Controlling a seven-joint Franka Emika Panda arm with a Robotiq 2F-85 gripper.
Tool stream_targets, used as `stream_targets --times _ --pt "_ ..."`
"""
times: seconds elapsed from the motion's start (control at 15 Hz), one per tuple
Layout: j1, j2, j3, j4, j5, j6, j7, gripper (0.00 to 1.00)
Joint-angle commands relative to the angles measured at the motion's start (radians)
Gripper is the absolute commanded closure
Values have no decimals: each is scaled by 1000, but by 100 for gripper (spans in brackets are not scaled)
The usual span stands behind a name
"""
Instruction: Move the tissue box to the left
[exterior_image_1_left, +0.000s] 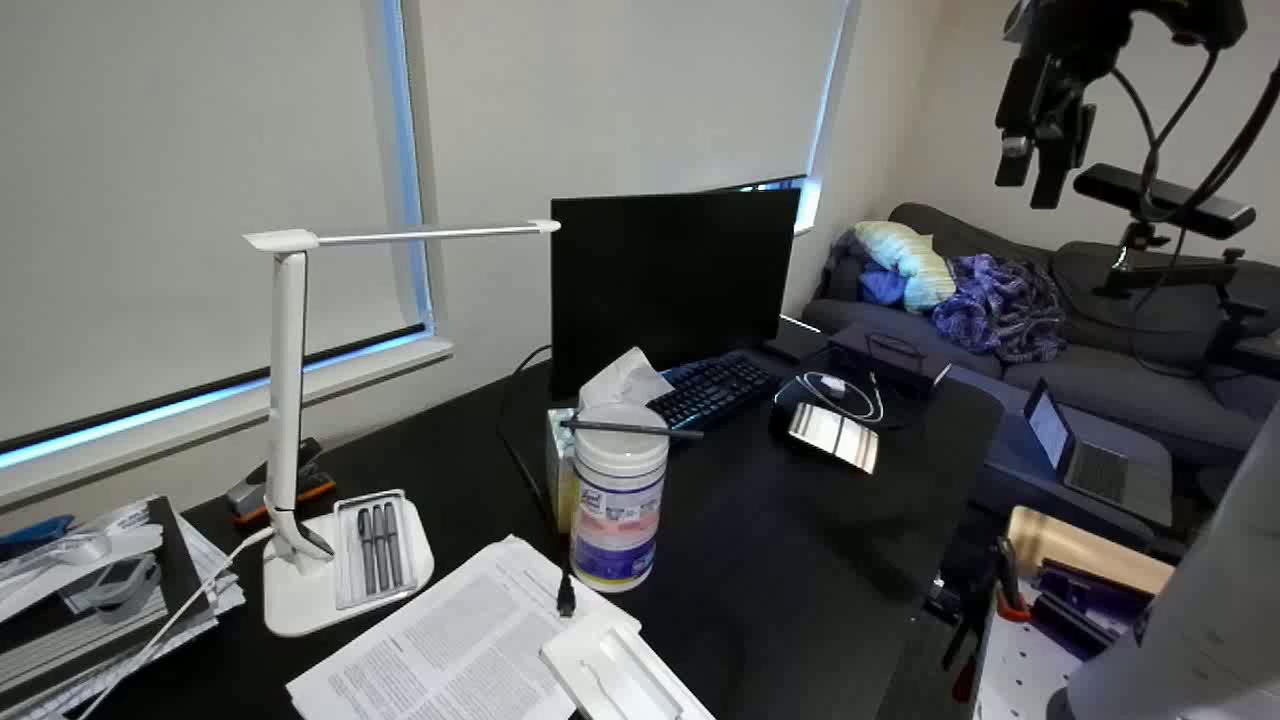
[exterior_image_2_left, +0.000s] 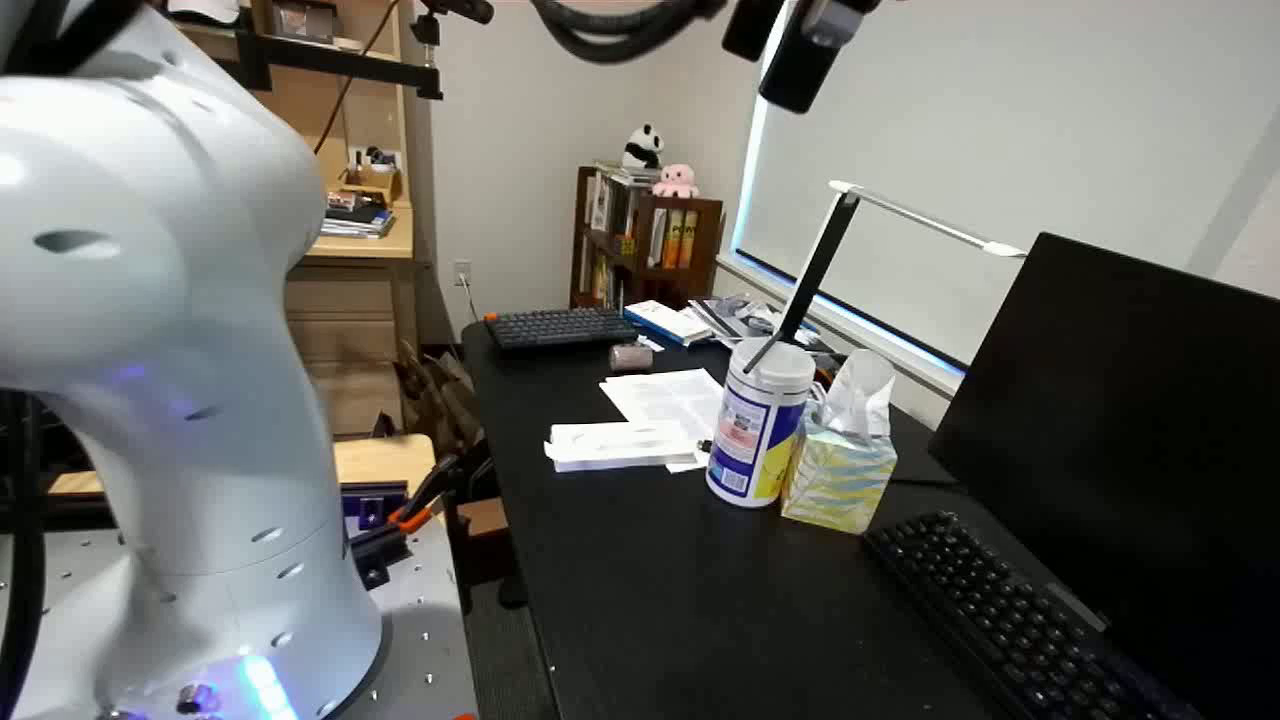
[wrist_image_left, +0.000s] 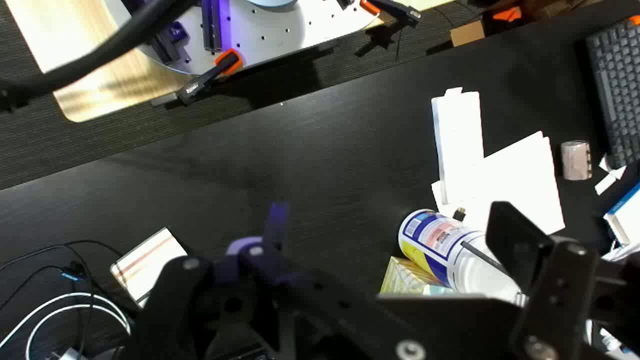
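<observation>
The tissue box (exterior_image_2_left: 838, 482), yellow-green patterned with a white tissue poking up, stands upright on the black desk close beside the canister. In an exterior view the tissue box (exterior_image_1_left: 562, 485) is mostly hidden behind the canister. In the wrist view the tissue box (wrist_image_left: 404, 278) shows partly, cut off by the gripper body. The white-and-blue canister (exterior_image_1_left: 615, 525) also shows upright in an exterior view (exterior_image_2_left: 752, 440) and in the wrist view (wrist_image_left: 437, 245). My gripper (wrist_image_left: 390, 210) is open and empty, high above the desk, in both exterior views (exterior_image_1_left: 1031, 190) (exterior_image_2_left: 772, 72).
A dark stick (exterior_image_1_left: 630, 428) lies across the canister's lid. A monitor (exterior_image_2_left: 1110, 450) and keyboard (exterior_image_2_left: 1010, 610) are on the box's other side. A white lamp (exterior_image_1_left: 288, 400), papers (exterior_image_1_left: 470, 640) and a white tray (exterior_image_2_left: 615, 445) are near. A cable and reflective device (exterior_image_1_left: 835, 437) lie further along.
</observation>
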Motion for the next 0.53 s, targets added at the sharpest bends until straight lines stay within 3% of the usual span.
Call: stream_targets --times 0.0,0.27,0.47 --pt "-35 9 22 3 13 -3 -19 0" --pt "-35 9 22 3 13 -3 -19 0" --pt "-34 36 33 5 43 63 12 0"
